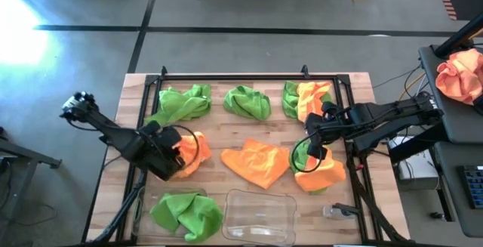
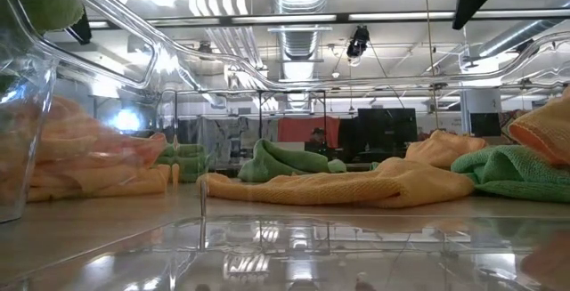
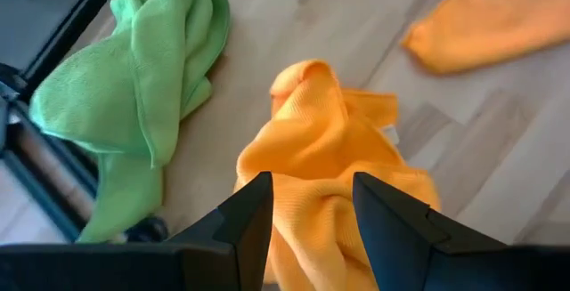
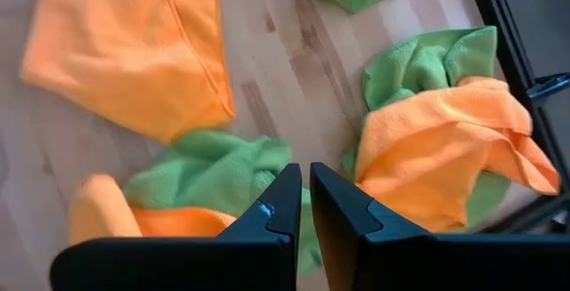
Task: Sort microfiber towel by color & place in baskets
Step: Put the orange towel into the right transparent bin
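Observation:
My left gripper point(image 1: 179, 156) point(image 3: 312, 224) stands open over a crumpled orange microfiber towel point(image 3: 321, 140) at the table's left, one finger on either side of its top fold; I cannot tell whether they touch it. A green towel point(image 3: 142, 77) lies beside it. My right gripper point(image 1: 311, 147) point(image 4: 305, 206) hangs shut above a green towel point(image 4: 214, 175) and an orange one point(image 1: 324, 175) heaped at the right. Another orange towel point(image 1: 256, 164) lies spread at the centre. Two clear baskets sit at the near edge: the left one point(image 1: 145, 202) holds a green towel point(image 1: 185, 213), and in the right one point(image 1: 281, 202) I see no towel.
Green towels point(image 1: 185, 103) point(image 1: 247, 102) and a green-and-orange heap point(image 1: 308, 100) lie along the far side inside a black frame point(image 1: 234, 75). A peach cloth bundle point(image 1: 460, 77) rests off the table at the right. Bare wood shows between the centre towel and the baskets.

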Controlling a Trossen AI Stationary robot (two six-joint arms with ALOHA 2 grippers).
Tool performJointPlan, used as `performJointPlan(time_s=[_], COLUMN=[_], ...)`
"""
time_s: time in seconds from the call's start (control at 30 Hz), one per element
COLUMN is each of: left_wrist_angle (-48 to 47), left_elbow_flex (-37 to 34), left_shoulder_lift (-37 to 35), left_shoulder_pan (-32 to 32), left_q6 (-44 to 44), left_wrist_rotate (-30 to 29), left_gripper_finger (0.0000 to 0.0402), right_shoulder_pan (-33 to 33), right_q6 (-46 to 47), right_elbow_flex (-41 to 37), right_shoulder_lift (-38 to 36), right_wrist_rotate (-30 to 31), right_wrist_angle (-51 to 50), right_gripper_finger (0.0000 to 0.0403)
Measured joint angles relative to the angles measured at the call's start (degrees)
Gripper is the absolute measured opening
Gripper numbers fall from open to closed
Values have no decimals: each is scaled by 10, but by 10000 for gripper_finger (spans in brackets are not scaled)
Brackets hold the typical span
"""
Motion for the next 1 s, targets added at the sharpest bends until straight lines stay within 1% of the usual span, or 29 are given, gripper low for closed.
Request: performJointPlan(time_s=[0.1,0.27,0.37,0.5,0.6,0.77,0.93,1.0], left_wrist_angle=[28,62,72,85,139,225,237,238], left_elbow_flex=[-41,-97,-131,-176,-212,-265,-282,-282], left_shoulder_lift=[-65,-156,-201,-258,-292,-325,-321,-319], left_shoulder_pan=[8,29,44,54,53,53,53,53], left_q6=[15,64,84,90,111,112,77,59], left_wrist_rotate=[-15,-16,-16,-16,2,54,102,107], left_gripper_finger=[141,141,141,141,141,141,141,141], right_shoulder_pan=[0,0,0,0,0,0,0,0], right_q6=[18,34,35,36,36,36,35,34], right_elbow_flex=[0,0,0,0,0,0,0,0], right_shoulder_lift=[0,0,0,0,0,0,0,0], right_wrist_rotate=[0,0,0,3,4,4,4,4], right_wrist_angle=[22,70,104,137,147,146,144,140], right_gripper_finger=[22,22,22,22,22,22,22,22])
